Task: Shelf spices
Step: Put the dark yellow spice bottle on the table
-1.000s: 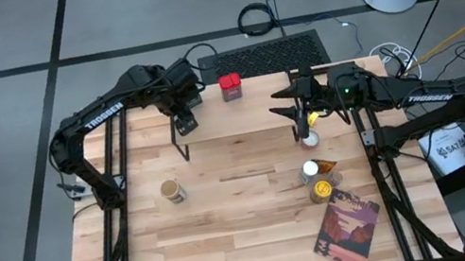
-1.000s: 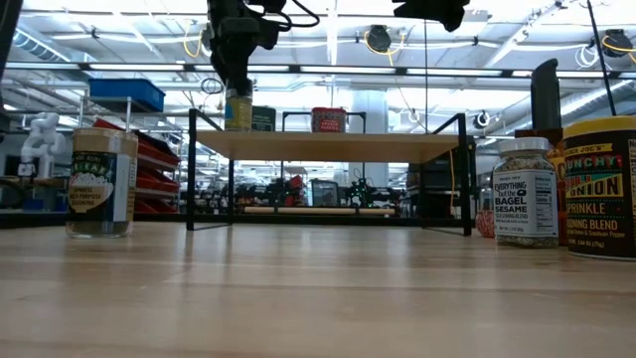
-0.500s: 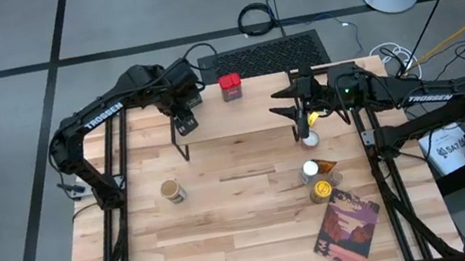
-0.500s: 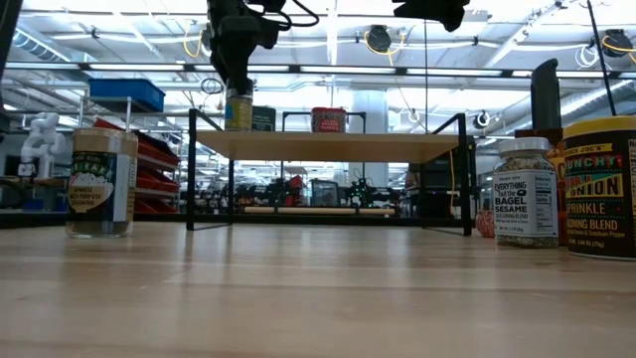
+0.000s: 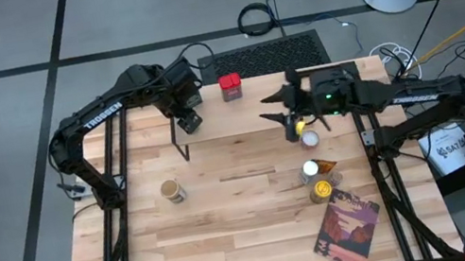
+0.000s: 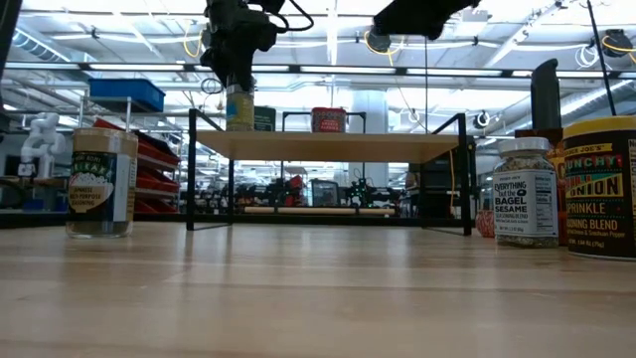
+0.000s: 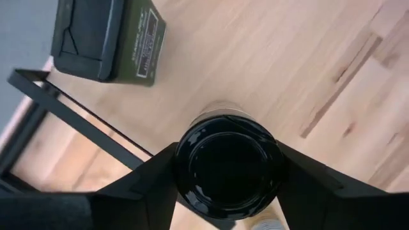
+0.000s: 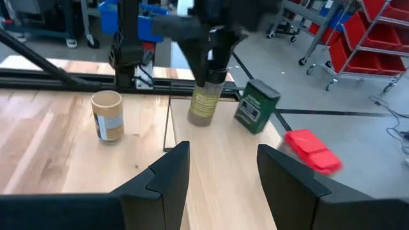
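Three spices on the shelf (image 5: 240, 119): red-topped tin (image 5: 229, 86), green tin (image 8: 255, 105), black-capped jar (image 7: 228, 167) gripped by left end effector (image 5: 189, 117). Right end effector (image 8: 220, 169) parted, empty. Four jars left on worktop (image 5: 232, 236).

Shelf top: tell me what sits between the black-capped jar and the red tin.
A dark green tin sits between the jar and the red tin on the shelf, seen in the low view.

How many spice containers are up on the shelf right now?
3: red-topped tin at the back, dark green tin beside it, black-capped glass jar in the left hand.
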